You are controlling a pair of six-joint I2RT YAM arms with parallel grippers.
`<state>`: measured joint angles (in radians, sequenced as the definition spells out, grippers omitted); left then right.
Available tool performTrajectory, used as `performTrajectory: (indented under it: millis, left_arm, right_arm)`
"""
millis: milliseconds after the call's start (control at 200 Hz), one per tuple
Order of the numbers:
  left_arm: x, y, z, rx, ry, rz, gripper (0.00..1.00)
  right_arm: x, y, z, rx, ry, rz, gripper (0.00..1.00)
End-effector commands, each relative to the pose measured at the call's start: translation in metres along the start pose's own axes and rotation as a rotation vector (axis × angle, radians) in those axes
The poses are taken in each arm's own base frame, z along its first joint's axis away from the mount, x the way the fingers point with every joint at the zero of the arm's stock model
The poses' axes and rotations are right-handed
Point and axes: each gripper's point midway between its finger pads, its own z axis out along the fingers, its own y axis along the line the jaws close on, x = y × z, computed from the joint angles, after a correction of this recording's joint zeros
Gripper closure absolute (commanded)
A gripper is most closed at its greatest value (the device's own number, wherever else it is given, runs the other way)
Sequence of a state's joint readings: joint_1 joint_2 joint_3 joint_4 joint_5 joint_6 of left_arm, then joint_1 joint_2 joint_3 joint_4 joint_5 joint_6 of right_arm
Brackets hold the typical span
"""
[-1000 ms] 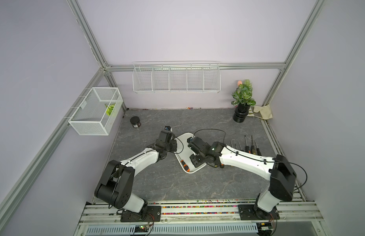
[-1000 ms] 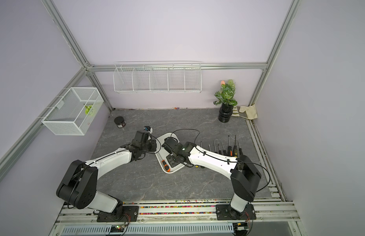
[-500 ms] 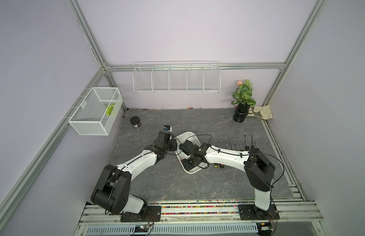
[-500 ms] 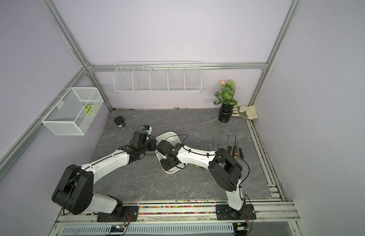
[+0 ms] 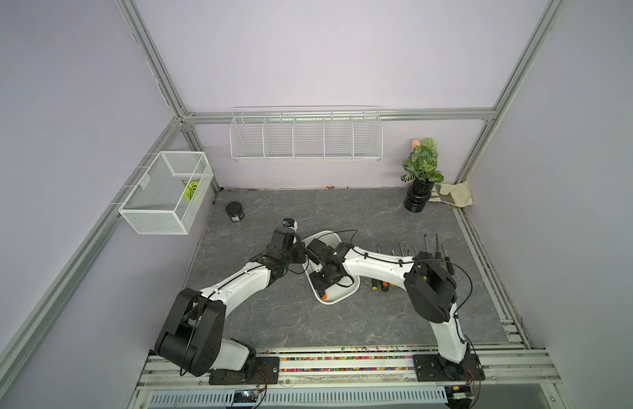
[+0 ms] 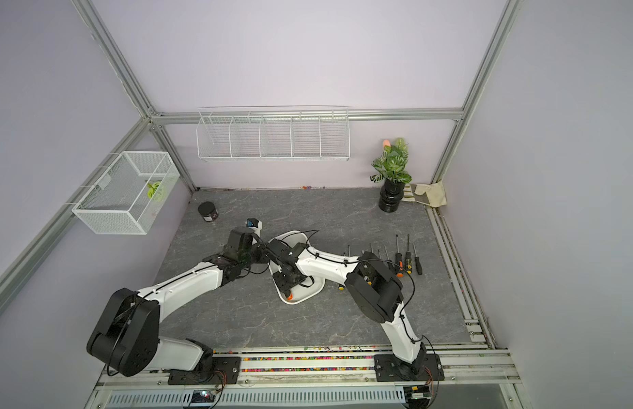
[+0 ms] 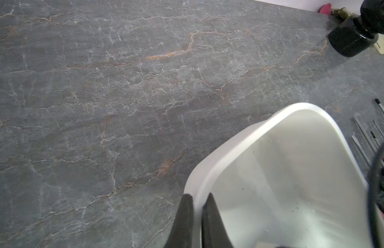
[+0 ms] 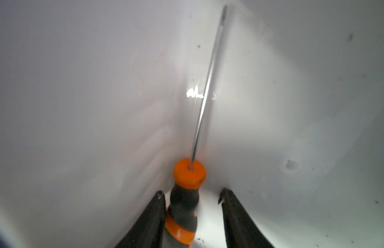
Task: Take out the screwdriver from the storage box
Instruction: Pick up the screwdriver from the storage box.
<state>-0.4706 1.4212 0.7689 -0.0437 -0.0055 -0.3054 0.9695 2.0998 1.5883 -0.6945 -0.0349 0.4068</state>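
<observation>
A shallow white plastic storage box (image 5: 347,292) with rounded corners and smooth walls sits near the middle of the grey marble-patterned tabletop (image 5: 361,219), a little nearer its front edge. The box's long axis runs roughly front to back, with the far end skewed slightly towards the left edge. Inside lies the screwdriver (image 8: 184,199), which has a thin steel shaft and a dark grey handle with orange bands. It lies lengthways along the crease where the box's floor meets its left long wall. The handle is at the end nearest the tabletop's front edge, and the tip points towards the back edge (in both top views only the orange butt shows (image 5: 322,294) (image 6: 289,296), the rest being under the arm). The right gripper (image 8: 191,192) reaches down into the box with its black fingers (image 8: 153,216) spread to either side of the handle; one finger lies against the grip, the other stands clear of it. The left gripper (image 7: 198,196) pinches the box's left wall, one finger outside and one inside the rim. A row of loose screwdrivers (image 6: 399,263) lies on the tabletop just beside the box's right side, shafts pointing to the back edge. A green potted plant in a black pot (image 5: 418,198) stands in the back right corner, and a small black jar (image 5: 234,211) near the back left.
</observation>
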Motion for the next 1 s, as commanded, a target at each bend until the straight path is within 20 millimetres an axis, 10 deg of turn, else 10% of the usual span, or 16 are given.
performTrajectory:
  millis: [0, 270, 565, 995]
  left_arm:
    - [-0.012, -0.005, -0.006, 0.026, -0.046, -0.011, 1.00]
    - [-0.010, -0.004, -0.003, 0.023, -0.043, -0.019, 1.00]
    - [-0.009, -0.001, -0.003, 0.004, -0.038, -0.016, 1.00]
    - [-0.005, 0.017, -0.001, -0.092, -0.045, 0.050, 1.00]
  right_arm:
    - [0.011, -0.011, 0.011, 0.043, 0.064, -0.022, 0.54]
    - [0.024, -0.032, 0.017, 0.044, 0.089, 0.017, 0.63]
    - [0.017, -0.023, 0.007, -0.003, 0.049, 0.033, 1.00]
    - [-0.017, 0.001, -0.118, -0.157, -0.335, 0.077, 1.00]
